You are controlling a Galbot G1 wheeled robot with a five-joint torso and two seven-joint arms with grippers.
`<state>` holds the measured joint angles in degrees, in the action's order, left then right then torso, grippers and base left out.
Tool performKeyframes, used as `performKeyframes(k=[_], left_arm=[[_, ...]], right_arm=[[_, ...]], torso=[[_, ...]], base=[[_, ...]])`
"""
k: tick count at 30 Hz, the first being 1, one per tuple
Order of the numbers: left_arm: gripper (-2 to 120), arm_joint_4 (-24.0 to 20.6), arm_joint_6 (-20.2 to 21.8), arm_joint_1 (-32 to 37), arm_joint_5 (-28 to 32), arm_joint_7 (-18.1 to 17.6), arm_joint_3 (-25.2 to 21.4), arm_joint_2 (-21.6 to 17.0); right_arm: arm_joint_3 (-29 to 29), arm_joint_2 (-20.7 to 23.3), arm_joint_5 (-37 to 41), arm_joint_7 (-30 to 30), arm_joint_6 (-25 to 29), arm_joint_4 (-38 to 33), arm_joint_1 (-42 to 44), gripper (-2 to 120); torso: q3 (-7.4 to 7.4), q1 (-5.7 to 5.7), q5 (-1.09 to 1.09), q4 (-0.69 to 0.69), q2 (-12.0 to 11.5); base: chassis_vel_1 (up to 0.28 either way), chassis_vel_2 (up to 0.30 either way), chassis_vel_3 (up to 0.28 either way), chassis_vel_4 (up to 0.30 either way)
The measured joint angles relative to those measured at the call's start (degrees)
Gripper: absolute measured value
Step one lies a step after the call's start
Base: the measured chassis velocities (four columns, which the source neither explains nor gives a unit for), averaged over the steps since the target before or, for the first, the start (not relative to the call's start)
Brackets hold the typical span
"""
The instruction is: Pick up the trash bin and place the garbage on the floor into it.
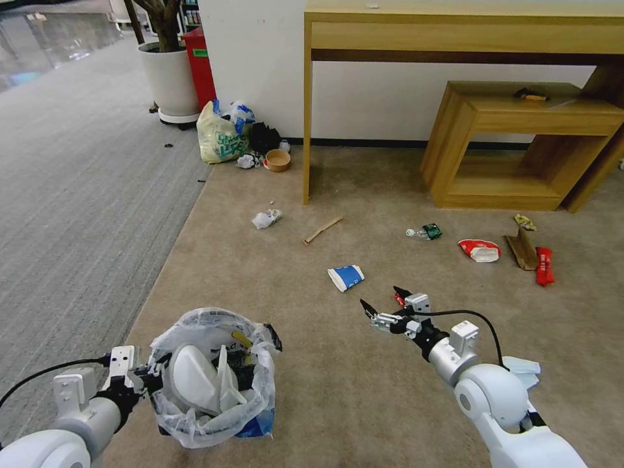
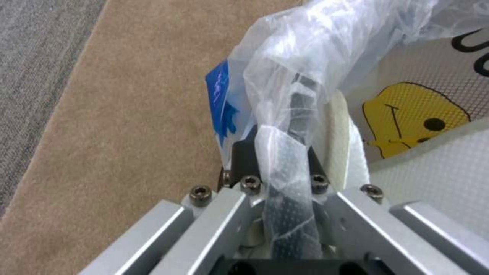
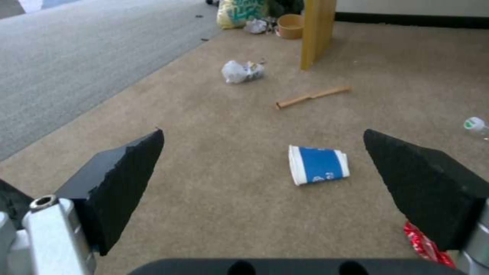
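Observation:
The trash bin (image 1: 214,380), blue with a crinkly plastic liner, sits at lower left with white slippers (image 1: 195,380) inside. My left gripper (image 1: 153,378) is shut on its rim; the left wrist view shows the fingers (image 2: 244,152) clamping the rim and liner (image 2: 285,126). My right gripper (image 1: 383,305) hangs open over the floor (image 1: 338,396), just short of a blue-white paper cup (image 1: 346,277) (image 3: 318,164). A crushed red wrapper (image 1: 398,299) (image 3: 428,244) lies under it. Farther off lie a wooden stick (image 1: 323,229), a plastic bottle (image 1: 422,232), a red-white packet (image 1: 479,249), cardboard (image 1: 520,248) and a red wrapper (image 1: 545,265).
A pale-blue face mask (image 1: 523,367) lies beside my right arm. A wooden desk (image 1: 455,32) and low shelf (image 1: 520,143) stand at the back. A yellowish shopping bag (image 1: 218,140), a brown bowl (image 1: 277,160) and a plant pot (image 1: 170,81) sit by the wall. Grey ribbed carpet (image 1: 78,182) lies left.

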<state>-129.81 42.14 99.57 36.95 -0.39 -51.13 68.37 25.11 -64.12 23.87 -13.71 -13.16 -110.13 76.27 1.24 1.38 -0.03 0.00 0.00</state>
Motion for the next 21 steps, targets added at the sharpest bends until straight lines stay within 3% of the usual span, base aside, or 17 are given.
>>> performKeyframes(k=[10, 21], left_arm=[[0, -0.3, 0.0, 0.3, -0.6, 0.2, 0.8, 0.5], [0, -0.4, 0.0, 0.4, -0.7, 0.2, 0.9, 0.6]], right_arm=[[2.1, 0.9, 0.1, -0.5, 0.5, -0.2, 1.3, 100], [3.1, 1.0, 0.1, -0.8, 1.2, -0.1, 2.1, 100]], torso=[[0.01, 0.00, 0.01, 0.00, 0.0], [0.01, 0.01, 0.01, 0.00, 0.0]], base=[[-0.069, -0.059, 0.075, 0.068], [-0.158, -0.152, 0.150, 0.153]])
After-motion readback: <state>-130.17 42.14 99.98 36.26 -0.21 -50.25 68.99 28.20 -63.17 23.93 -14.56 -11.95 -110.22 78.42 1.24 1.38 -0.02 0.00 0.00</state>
